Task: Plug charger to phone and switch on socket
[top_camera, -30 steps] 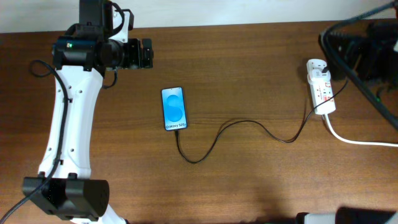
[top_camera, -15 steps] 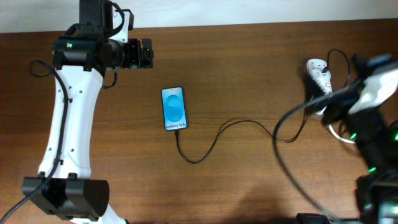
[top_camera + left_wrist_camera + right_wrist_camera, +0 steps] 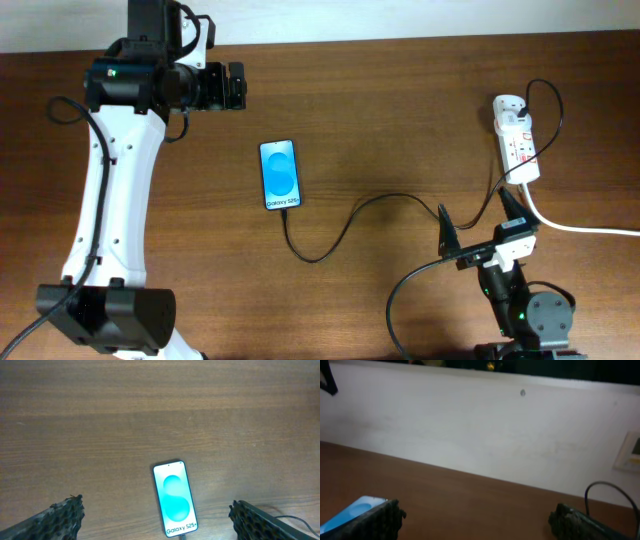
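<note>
The phone (image 3: 280,175) lies face up mid-table, its blue-and-white screen lit. It also shows in the left wrist view (image 3: 174,497) and as a blue corner in the right wrist view (image 3: 350,510). The charger (image 3: 400,198), a thin black cable, meets the phone's lower edge, loops right and runs up to the socket (image 3: 517,140), a white strip at the far right. My left gripper (image 3: 235,87) is open and empty, up behind the phone (image 3: 156,505). My right gripper (image 3: 477,215) is open and empty at the front right, level over the table (image 3: 477,515).
A thick white cord (image 3: 580,228) runs from the socket off the right edge. The left arm (image 3: 110,190) spans the left side of the table. A white wall (image 3: 480,435) stands behind the table's far edge. A black cable loop (image 3: 610,491) rises at the right.
The right arm has swung from the back right by the socket down to the front right of the table. The left arm, phone and charger have not moved.
</note>
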You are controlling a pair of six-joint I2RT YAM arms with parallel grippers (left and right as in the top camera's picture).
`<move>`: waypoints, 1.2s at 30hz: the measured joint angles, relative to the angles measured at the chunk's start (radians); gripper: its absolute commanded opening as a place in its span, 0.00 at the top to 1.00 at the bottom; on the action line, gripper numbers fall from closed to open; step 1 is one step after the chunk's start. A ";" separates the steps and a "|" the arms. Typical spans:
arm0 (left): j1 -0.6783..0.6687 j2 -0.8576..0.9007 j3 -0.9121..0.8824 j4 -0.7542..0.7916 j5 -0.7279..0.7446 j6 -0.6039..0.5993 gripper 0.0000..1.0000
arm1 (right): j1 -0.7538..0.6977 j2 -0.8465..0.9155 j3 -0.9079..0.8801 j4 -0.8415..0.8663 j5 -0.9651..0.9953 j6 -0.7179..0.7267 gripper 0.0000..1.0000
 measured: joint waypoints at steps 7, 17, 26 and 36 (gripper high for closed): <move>0.000 0.000 0.000 0.000 0.000 0.000 0.01 | 0.001 -0.102 -0.078 -0.072 0.024 0.000 0.01; 0.000 0.000 0.000 0.000 0.000 0.000 0.01 | 0.001 -0.187 -0.103 -0.266 0.047 0.000 0.02; 0.000 0.000 0.000 0.000 0.000 0.000 0.01 | 0.001 -0.187 -0.103 -0.266 0.056 0.000 0.02; 0.000 0.000 0.000 -0.003 -0.006 0.001 0.01 | 0.001 -0.187 -0.103 -0.266 0.056 0.000 0.02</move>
